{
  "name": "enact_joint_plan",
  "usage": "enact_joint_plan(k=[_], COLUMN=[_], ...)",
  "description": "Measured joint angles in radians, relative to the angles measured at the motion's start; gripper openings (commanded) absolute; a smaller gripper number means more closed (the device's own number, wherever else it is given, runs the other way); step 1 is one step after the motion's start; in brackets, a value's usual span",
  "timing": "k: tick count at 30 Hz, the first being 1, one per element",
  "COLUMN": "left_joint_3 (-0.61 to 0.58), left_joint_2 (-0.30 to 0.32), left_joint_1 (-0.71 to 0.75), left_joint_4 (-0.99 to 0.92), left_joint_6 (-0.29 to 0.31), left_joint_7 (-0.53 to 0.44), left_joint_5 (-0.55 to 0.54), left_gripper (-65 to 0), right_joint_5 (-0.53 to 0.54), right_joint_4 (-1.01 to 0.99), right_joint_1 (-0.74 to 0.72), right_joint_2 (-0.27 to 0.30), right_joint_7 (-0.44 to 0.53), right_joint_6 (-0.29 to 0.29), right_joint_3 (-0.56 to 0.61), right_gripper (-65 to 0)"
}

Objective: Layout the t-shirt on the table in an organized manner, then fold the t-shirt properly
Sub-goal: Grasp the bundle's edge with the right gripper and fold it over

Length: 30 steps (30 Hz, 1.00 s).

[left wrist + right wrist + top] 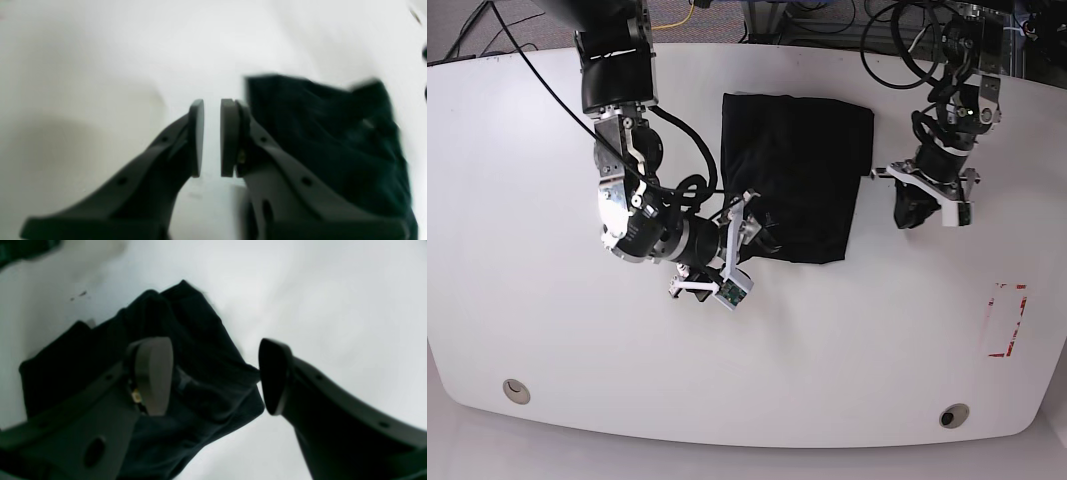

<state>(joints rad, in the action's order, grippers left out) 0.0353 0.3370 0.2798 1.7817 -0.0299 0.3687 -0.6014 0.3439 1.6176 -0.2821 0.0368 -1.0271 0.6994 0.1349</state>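
The black t-shirt (799, 172) lies as a folded rectangle in the middle of the white table (527, 150). My right gripper (743, 230) hovers at its near-left corner. In the right wrist view that gripper (213, 343) is open wide and holds nothing: one finger is above the t-shirt (206, 396), the other above bare table (333, 306). My left gripper (908, 212) is just off the shirt's right edge. In the left wrist view, the left gripper (211, 103) has a narrow gap with nothing in it. The t-shirt (327, 140) lies beside it on the table (100, 66).
A red tape outline (1007, 320) marks the table's right side. Two round metal grommets (515, 390) (954, 414) sit near the front edge. Cables (907, 30) and equipment crowd the back edge behind the arms.
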Motion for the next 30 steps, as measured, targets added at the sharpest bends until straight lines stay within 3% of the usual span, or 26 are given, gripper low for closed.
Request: enact_joint_plan(k=[5, 12, 22, 30], left_joint_3=[0.096, 0.137, 0.169, 0.169], left_joint_2=[0.046, 0.079, 0.084, 0.085], left_joint_1=[0.018, 0.026, 0.045, 0.058], left_joint_4=[0.000, -0.001, -0.002, -0.003], left_joint_6=[0.000, 0.006, 0.005, 0.005], left_joint_7=[-0.003, 0.004, 0.004, 0.004], left_joint_5=[-0.023, -0.026, -0.025, -0.025], left_gripper=[-57.4, -57.4, -57.4, -57.4], right_joint_5=[0.000, 0.000, 0.000, 0.000], right_joint_4=[-0.163, -0.347, -0.481, -0.528], right_joint_1=[-0.060, -0.105, -0.116, -0.118], right_joint_2=[-0.033, -0.096, -0.171, -0.187], right_joint_7=[-0.006, -0.004, -0.005, -0.002], right_joint_6=[-0.002, -0.007, -0.008, -0.007], right_joint_3=[-0.005, -0.003, -0.003, -0.003], right_gripper=[-25.7, -25.7, -25.7, -28.4])
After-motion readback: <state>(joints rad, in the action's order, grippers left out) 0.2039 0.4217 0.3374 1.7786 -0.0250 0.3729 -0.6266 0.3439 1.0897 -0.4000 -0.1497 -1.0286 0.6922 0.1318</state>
